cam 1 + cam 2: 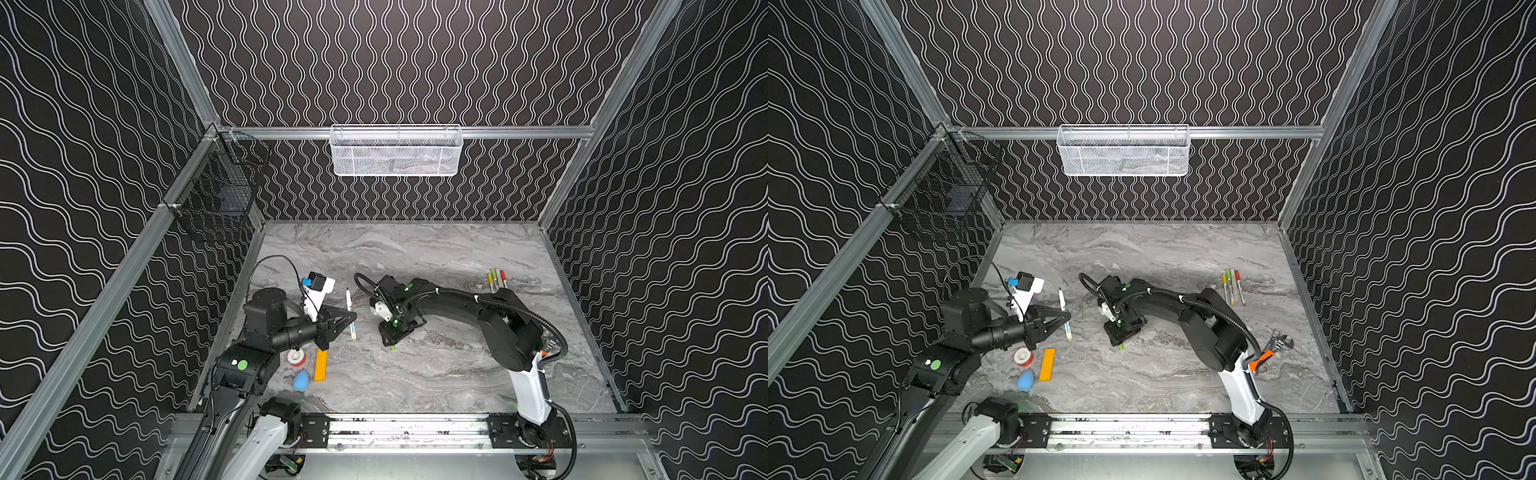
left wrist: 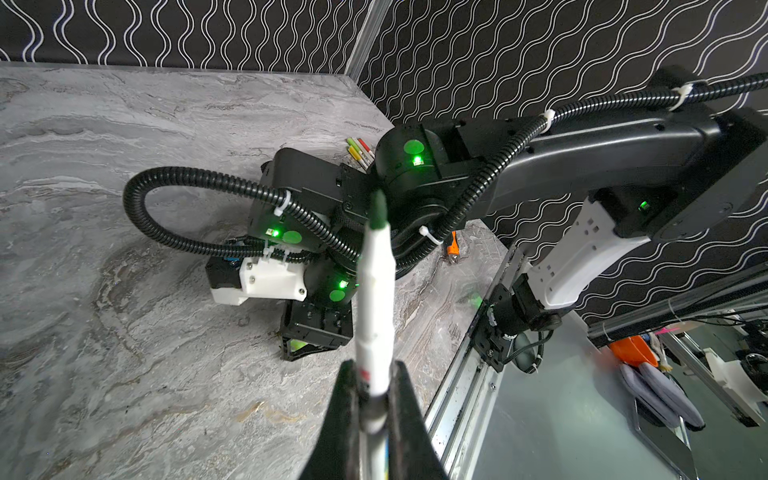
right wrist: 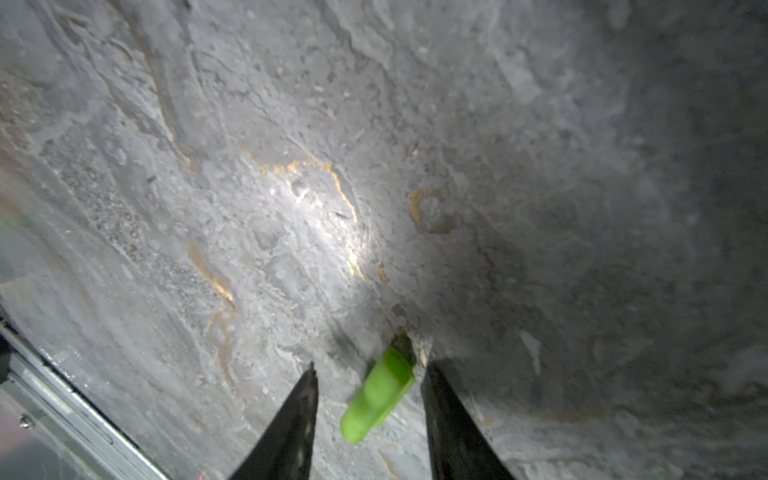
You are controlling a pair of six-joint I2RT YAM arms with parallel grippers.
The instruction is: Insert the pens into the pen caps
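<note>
- Top views, both, lower left of centre: left gripper (image 1: 352,318) clamped across one white pen (image 1: 349,297), which it seems to hold clear of the marble table (image 1: 436,374). No cap shows on this pen.
- Both top views, centre, just right of that pen: right gripper (image 1: 392,338) pointing down over a green cap (image 1: 392,347) that lies on the table. Cap and held pen are apart.
- A top view, right of the frame: bundle of pens (image 1: 1232,286) lying side by side, coloured caps seemingly fitted. I judge these finished. The exact count is unclear.
- A top view, lower left: orange-yellow bar (image 1: 320,365), blue blob (image 1: 301,379) and tape roll (image 1: 296,357). None is part of the job.
- Left wrist view: left gripper (image 2: 374,370) with jaws tight on the pen (image 2: 376,299). The pen's bare green tip points toward the right arm.
- Right wrist view: right gripper (image 3: 370,368) with jaws parted and nothing held. The green cap (image 3: 378,395), blurred, lies on the table between them. Neither jaw visibly touches it.
- Progress: the pen is in hand, but its cap is not yet gripped and the two are not yet joined. No other loose pen or cap shows, so this is likely the last pair.
</note>
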